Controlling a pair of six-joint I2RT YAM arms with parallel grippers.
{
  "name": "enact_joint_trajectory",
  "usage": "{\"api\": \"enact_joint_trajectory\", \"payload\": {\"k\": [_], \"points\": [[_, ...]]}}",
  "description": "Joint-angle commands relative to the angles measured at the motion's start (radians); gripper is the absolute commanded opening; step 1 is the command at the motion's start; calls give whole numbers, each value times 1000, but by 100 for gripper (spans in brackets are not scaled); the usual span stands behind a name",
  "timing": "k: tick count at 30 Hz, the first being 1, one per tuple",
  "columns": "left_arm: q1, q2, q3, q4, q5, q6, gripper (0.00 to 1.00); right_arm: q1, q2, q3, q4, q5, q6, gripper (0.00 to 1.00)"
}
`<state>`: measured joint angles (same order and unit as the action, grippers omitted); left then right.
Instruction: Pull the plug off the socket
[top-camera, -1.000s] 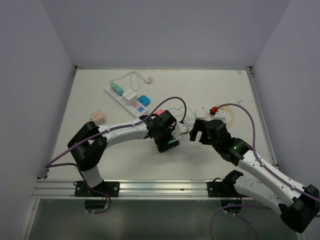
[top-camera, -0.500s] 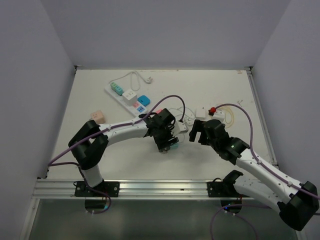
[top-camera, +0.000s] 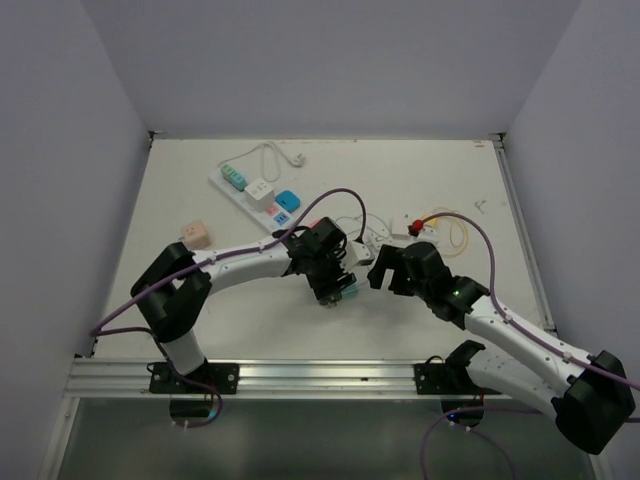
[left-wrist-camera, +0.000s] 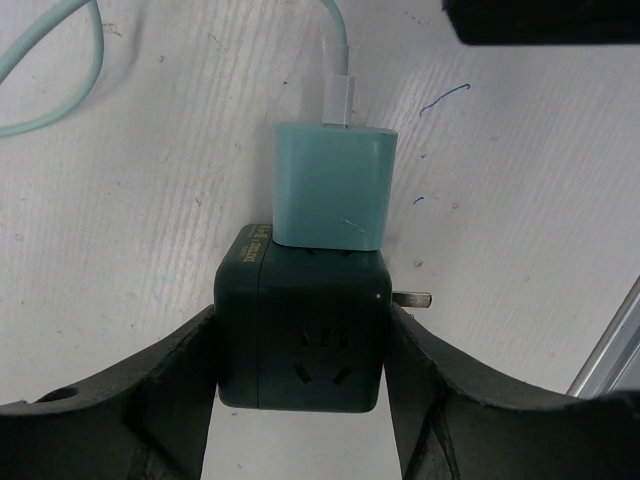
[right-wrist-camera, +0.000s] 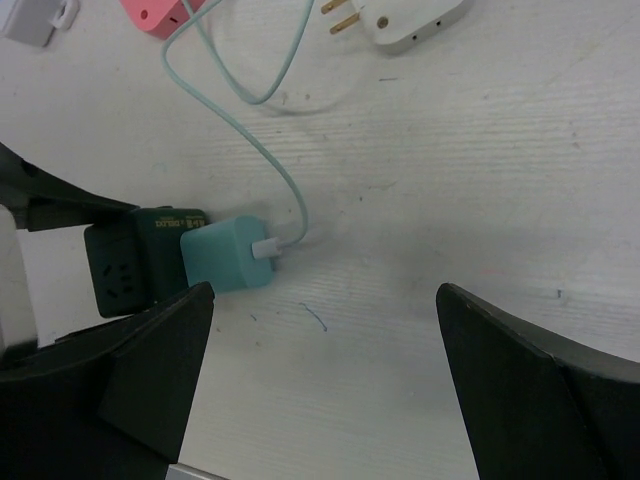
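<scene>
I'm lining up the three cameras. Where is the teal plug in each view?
Top external: teal plug near the centre, slightly below it.
Left wrist: teal plug upper centre, seated in the dark green cube between the jaws.
Right wrist: teal plug left of centre, against that cube.
Shared landmark: the dark green cube, in both wrist views.

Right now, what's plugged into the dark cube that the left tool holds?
A teal charger sits in the dark cube clamped by the left tool, its pale cable leading away. Its prongs are hidden inside the cube.
</scene>
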<state>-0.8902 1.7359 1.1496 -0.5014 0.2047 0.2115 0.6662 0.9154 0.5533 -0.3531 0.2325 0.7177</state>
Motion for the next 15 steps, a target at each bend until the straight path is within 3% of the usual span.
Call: {"api": "enact_joint_trajectory", "payload": {"k": [1,9,15], "points": [[7,-117,-45,116,21,-60,2,-2,28,-26,121,-114,72,97],[10,-346,-234,265,-19,-282,0,-4,85,-62,330,-298,176,95],[10,-485,-369,409,-43,-447,0,-4,138,-40,425,-351,200,93]]}}
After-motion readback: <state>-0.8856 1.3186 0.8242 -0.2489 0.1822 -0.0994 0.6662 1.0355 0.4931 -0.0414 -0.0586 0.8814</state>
